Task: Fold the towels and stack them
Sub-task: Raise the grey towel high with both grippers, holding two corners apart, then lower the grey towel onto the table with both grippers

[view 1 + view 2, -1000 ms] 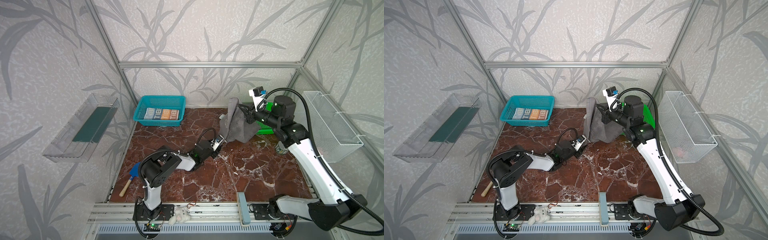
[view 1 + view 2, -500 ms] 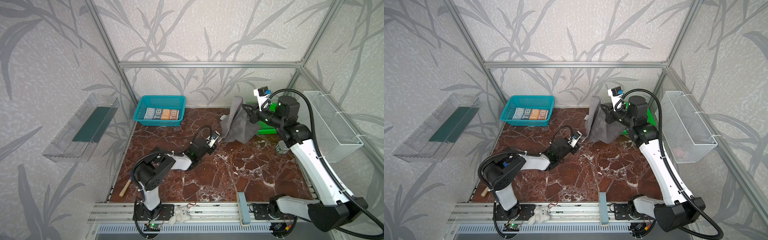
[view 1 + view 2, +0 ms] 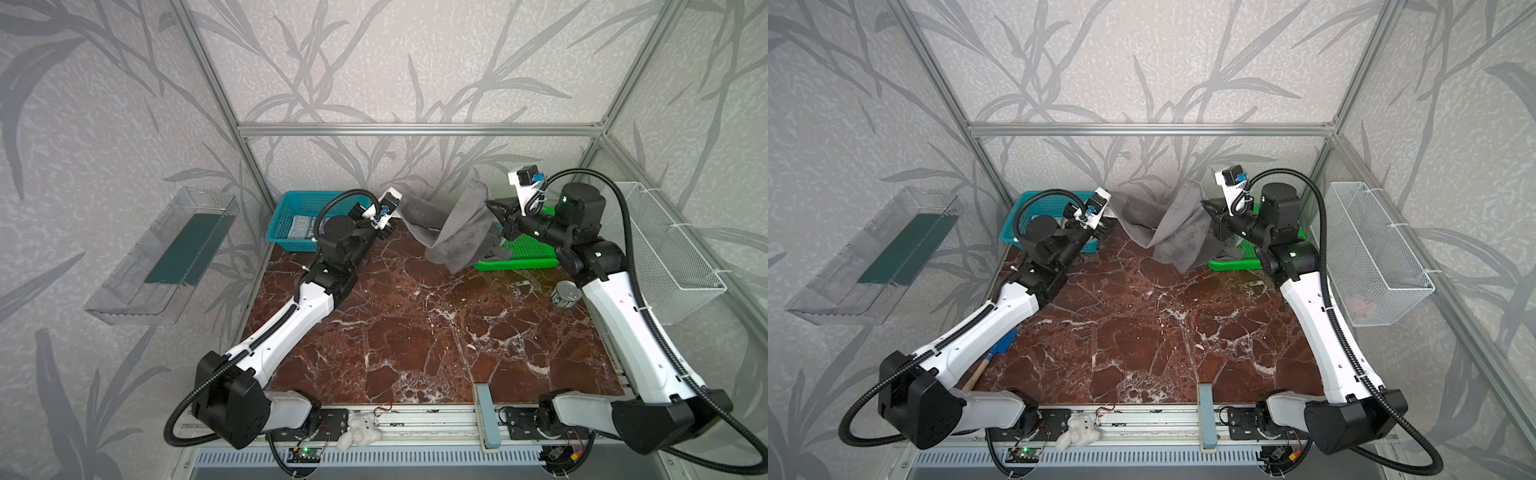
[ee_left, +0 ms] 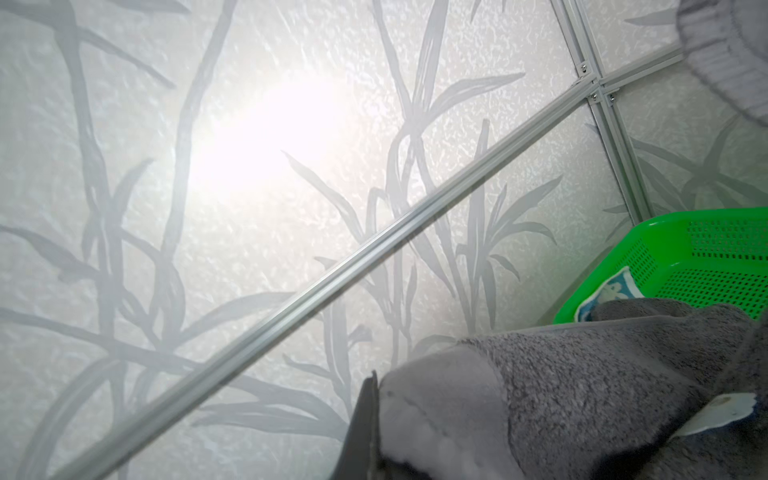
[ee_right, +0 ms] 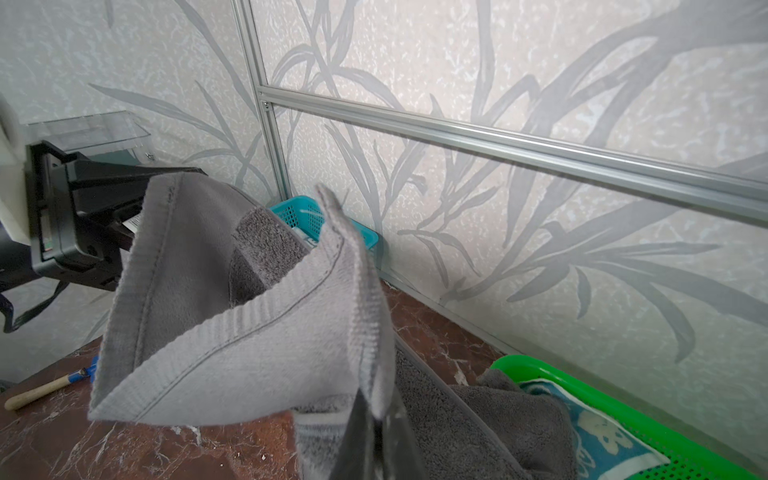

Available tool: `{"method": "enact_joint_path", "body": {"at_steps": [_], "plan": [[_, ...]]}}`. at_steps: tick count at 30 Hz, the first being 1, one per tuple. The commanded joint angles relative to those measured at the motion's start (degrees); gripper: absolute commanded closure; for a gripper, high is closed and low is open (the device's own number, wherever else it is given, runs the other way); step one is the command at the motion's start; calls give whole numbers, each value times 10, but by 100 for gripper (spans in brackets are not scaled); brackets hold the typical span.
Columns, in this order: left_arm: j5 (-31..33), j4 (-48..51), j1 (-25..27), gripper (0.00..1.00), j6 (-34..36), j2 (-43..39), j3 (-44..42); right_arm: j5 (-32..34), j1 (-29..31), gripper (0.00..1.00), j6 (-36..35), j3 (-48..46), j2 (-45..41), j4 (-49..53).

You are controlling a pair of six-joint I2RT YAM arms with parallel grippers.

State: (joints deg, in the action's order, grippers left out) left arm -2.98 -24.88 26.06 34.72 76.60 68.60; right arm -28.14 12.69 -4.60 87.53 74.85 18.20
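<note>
Grey terry towel [image 3: 457, 232], large and dark, hangs slung in the air between both arms, over the back of the red-brown marble counter [image 3: 415, 332]. Its lower end droops onto the green perforated tray [image 3: 536, 249]. Left fingers [image 3: 390, 228] pinched tight on one hemmed corner, beside the teal mesh basket [image 3: 291, 208]. Right fingers [image 3: 490, 205] clamped on the opposite edge. Small teal towel with white bunnies [image 5: 602, 432] lies in the tray, partly under the grey one.

surface: marble tabletop [image 3: 415, 332] | on it: teal basket [image 3: 279, 226], green basket [image 3: 530, 249], can [image 3: 565, 294], blue-headed spade [image 3: 994, 355]
</note>
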Motion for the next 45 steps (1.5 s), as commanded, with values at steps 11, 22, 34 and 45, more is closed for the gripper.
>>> {"method": "enact_joint_path", "body": {"at_steps": [11,22,34,45], "plan": [[-14,115,-27,100,164,-41,188,-68,0,100,-32,132,60,5],[-70,65,-30,100,148,3,243,-44,-1,100,-42,172,63,12],[-98,26,-30,100,152,-31,297,-114,2,100,-24,143,55,-1],[-69,77,-30,100,166,-79,200,-104,19,100,8,109,74,36]]}}
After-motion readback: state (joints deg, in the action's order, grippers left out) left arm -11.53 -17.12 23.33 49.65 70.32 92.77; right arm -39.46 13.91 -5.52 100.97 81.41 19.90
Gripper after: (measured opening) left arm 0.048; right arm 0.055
